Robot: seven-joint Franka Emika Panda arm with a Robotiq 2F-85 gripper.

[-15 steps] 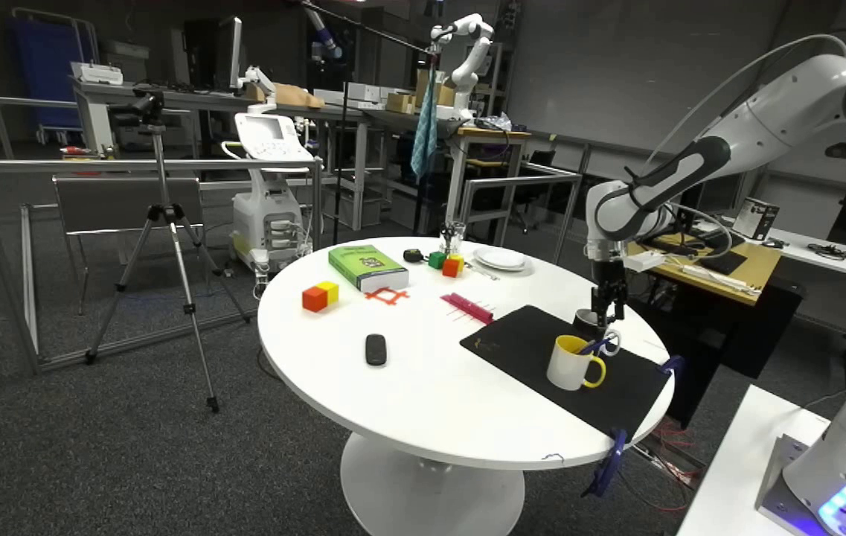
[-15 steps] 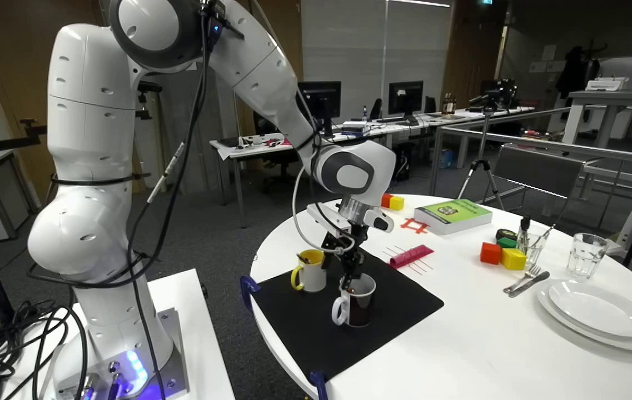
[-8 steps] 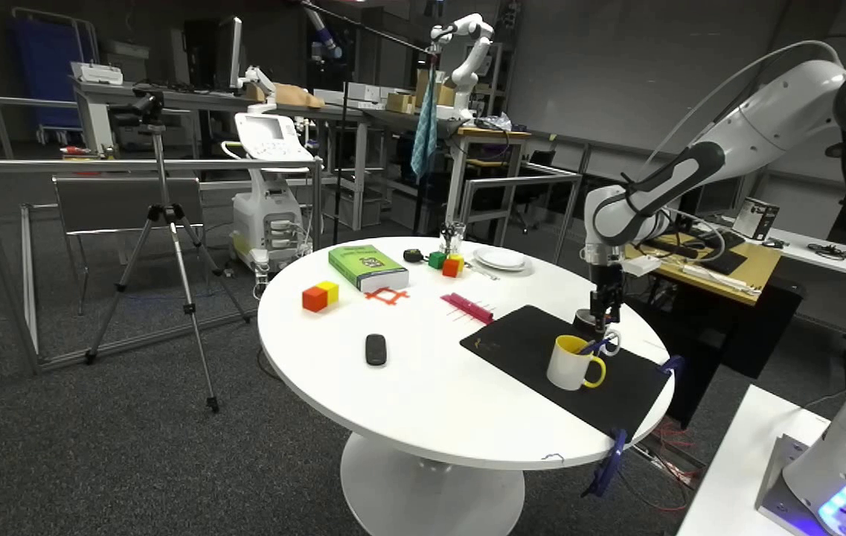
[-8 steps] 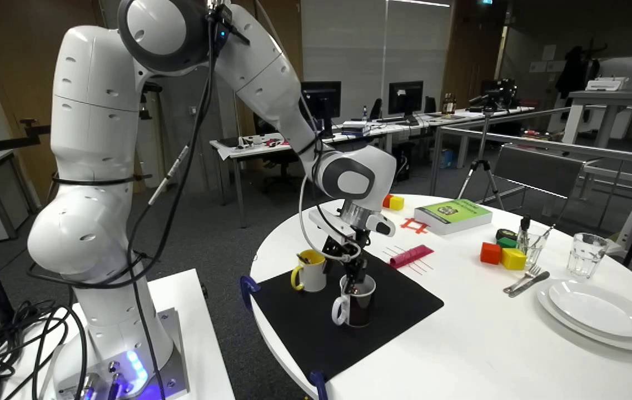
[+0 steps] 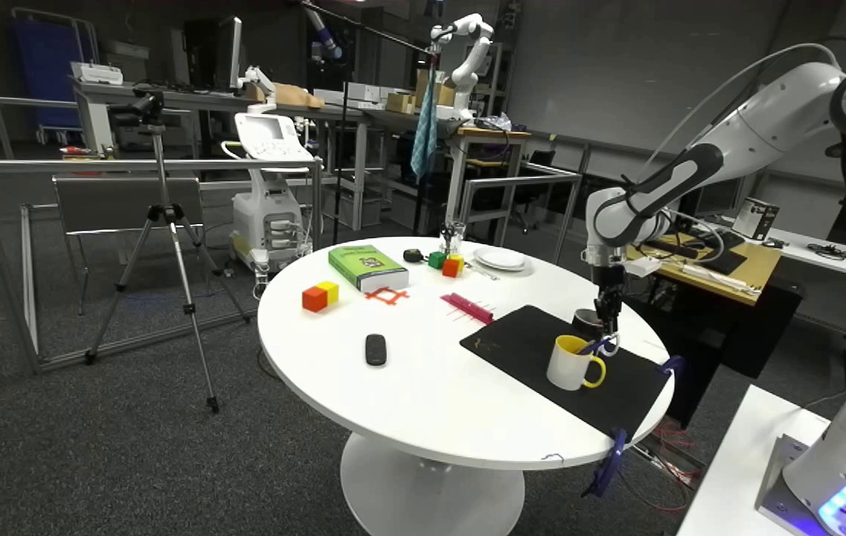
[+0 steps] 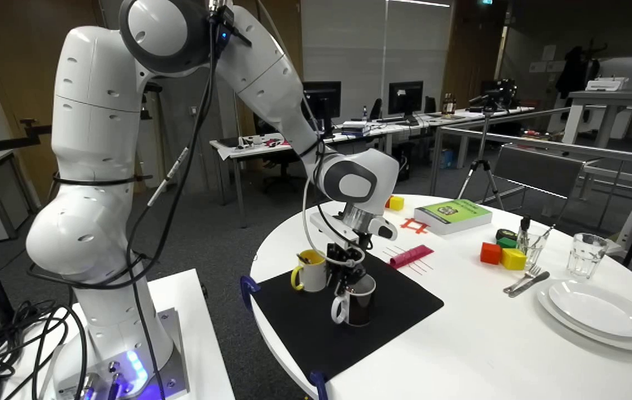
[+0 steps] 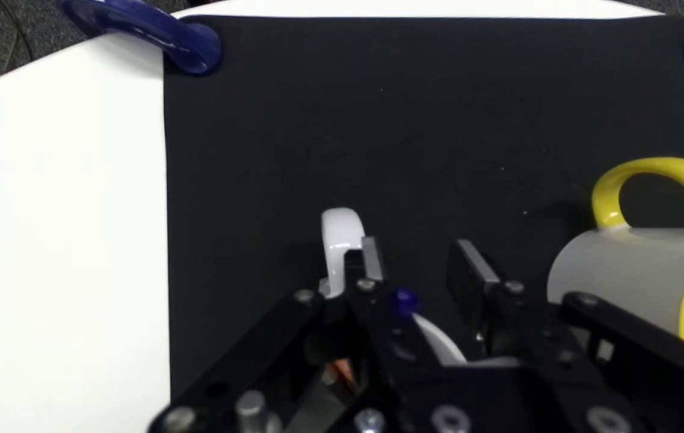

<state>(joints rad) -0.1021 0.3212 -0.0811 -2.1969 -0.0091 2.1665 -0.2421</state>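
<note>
The gripper (image 7: 421, 264) is held at the dark mug (image 6: 360, 311), whose pale rim (image 7: 440, 339) is seen just below the gap. The mug is stood on the black mat (image 7: 438, 120); in an exterior view it is placed nearer than the yellow-handled mug (image 6: 314, 278) and to its right. The jaws are parted, with nothing seen clamped; a small blue tip (image 7: 405, 300) is shown in the gap, closer to the left finger (image 7: 372, 258), and what it belongs to cannot be made out.

The step in hand is judged to be a grasp beside the white handle (image 7: 342, 231). The gap is best centred before being narrowed, and pressure applied slowly, so that the mug is not dragged and the handle not knocked.

The arm (image 6: 265, 89) is bent high, its forearm sloped down to the right; the gripper is pointed steeply downward.
</note>
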